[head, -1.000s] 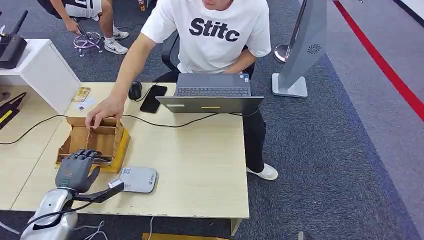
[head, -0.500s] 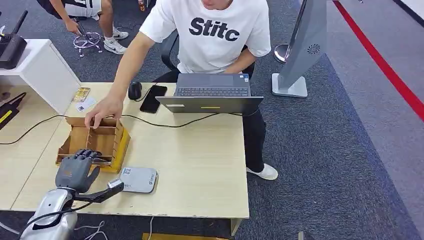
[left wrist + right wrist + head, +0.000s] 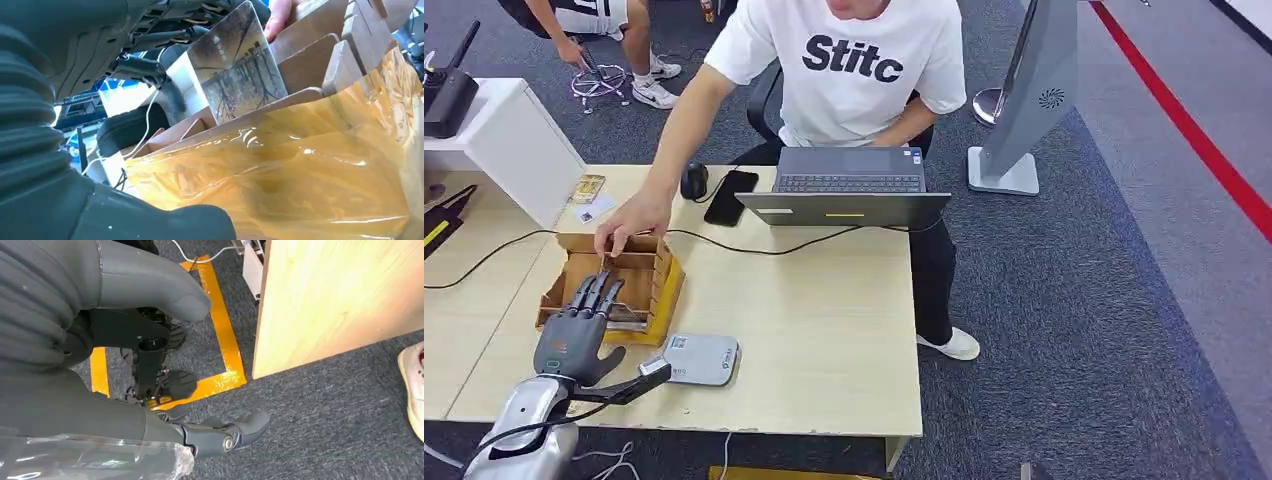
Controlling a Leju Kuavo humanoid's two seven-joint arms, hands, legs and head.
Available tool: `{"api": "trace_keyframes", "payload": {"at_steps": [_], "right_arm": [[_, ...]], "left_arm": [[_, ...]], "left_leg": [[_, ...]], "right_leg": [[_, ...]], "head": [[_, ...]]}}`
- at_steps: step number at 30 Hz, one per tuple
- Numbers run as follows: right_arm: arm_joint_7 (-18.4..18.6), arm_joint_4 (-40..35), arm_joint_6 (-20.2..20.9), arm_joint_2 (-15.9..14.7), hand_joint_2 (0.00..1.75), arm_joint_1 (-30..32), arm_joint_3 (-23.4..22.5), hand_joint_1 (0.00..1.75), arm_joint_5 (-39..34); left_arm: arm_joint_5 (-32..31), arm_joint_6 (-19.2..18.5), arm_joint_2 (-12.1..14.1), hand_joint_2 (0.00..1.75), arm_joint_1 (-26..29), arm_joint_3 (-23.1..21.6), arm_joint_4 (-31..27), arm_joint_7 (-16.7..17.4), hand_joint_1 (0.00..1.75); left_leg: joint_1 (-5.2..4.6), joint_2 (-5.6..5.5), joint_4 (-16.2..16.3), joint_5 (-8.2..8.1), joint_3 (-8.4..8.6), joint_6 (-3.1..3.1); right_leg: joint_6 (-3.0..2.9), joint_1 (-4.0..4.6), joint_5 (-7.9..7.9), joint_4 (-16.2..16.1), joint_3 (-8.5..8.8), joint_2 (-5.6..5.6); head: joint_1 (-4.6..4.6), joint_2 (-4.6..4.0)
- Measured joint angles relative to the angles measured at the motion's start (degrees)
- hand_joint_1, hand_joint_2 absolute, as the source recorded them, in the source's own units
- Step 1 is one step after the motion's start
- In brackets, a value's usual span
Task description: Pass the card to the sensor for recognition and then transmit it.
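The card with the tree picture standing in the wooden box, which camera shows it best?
The left wrist view: the tree-printed card stands close and sharp in the wooden slotted box. The head view shows the box, the card too small to tell. The right wrist view faces the floor.

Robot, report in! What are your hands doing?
Left robot hand open, reaching into wooden box. Card upright, not held. Right robot hand hanging empty. Person's hand on box.

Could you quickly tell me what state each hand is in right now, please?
Left hand: open, fingers extended over the wooden box.
Right hand: open, holding nothing.
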Motion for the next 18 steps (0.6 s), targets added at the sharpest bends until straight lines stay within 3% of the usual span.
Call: {"api": "trace_keyframes", "payload": {"at_steps": [18], "right_arm": [[0.0,0.0,0.2,0.0,1.75,0.0,0.0,0.0,0.0]], "left_arm": [[0.5,0.9,0.5,1.75,-0.6,0.0,-0.7,-0.1,0.0]], "left_leg": [[0.01,0.0,0.0,0.0,0.0,0.0]], "right_leg": [[0.0,0.0,0.0,0.0,0.0,0.0]], "head": [[0.0,0.0]]}}
